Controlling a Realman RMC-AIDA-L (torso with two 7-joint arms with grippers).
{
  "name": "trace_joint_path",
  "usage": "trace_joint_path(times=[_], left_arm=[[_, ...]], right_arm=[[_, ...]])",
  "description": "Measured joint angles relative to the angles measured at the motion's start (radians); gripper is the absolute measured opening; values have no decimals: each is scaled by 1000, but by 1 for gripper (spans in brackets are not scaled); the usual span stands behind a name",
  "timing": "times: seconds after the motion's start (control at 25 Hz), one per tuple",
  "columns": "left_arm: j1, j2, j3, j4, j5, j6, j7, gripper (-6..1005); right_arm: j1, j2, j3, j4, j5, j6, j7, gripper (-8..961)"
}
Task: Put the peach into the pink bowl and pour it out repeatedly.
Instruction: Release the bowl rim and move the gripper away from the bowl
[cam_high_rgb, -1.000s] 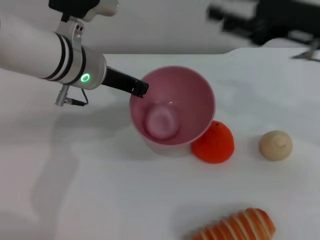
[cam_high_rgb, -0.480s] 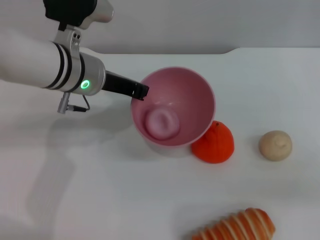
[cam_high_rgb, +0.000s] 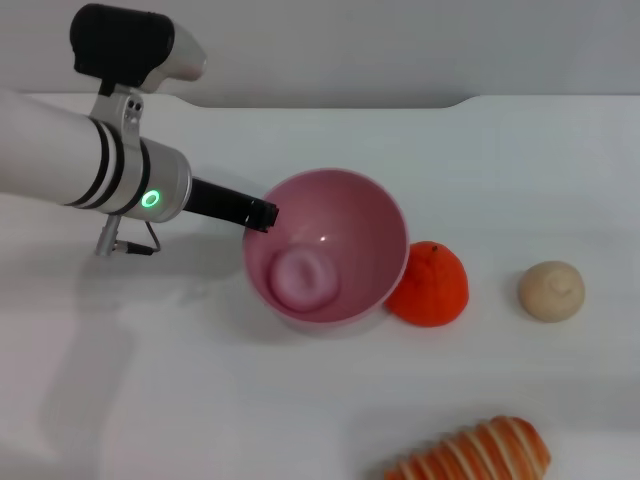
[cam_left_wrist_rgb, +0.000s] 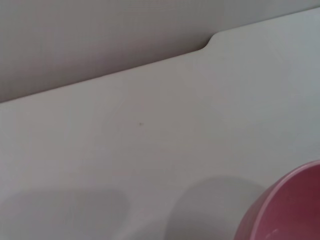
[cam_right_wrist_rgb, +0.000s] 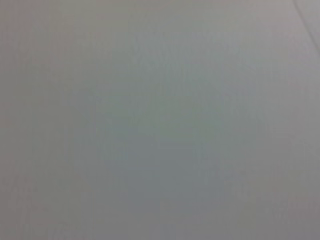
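The pink bowl (cam_high_rgb: 352, 212) stands mid-table in the head view, its opening tipped slightly toward the camera. The pale-pink peach (cam_high_rgb: 300, 278) lies inside it on the bottom. My left gripper (cam_high_rgb: 262, 213) reaches in from the left, its black fingers shut on the bowl's left rim. In the left wrist view only a piece of the pink bowl (cam_left_wrist_rgb: 292, 212) shows at a corner, over the white table. My right gripper is out of view, and the right wrist view shows only a plain grey surface.
An orange-red fruit (cam_high_rgb: 431, 285) touches the bowl's right side. A beige round ball (cam_high_rgb: 551, 291) lies farther right. A striped orange bread roll (cam_high_rgb: 475, 452) lies at the front edge. The white table (cam_high_rgb: 200, 400) ends at a grey wall behind.
The left gripper and the bowl with the peach inside have moved nearer and slightly left, the bowl sitting lower. The dark right arm seen at the top right a second ago has left the view.
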Motion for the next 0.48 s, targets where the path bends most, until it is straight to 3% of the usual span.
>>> trace_joint_path(times=[0.48], left_arm=[[-9,1,-2,2,0,-17,0,104]], right_arm=[[8,-12,19,29,0,-13,-3,552]])
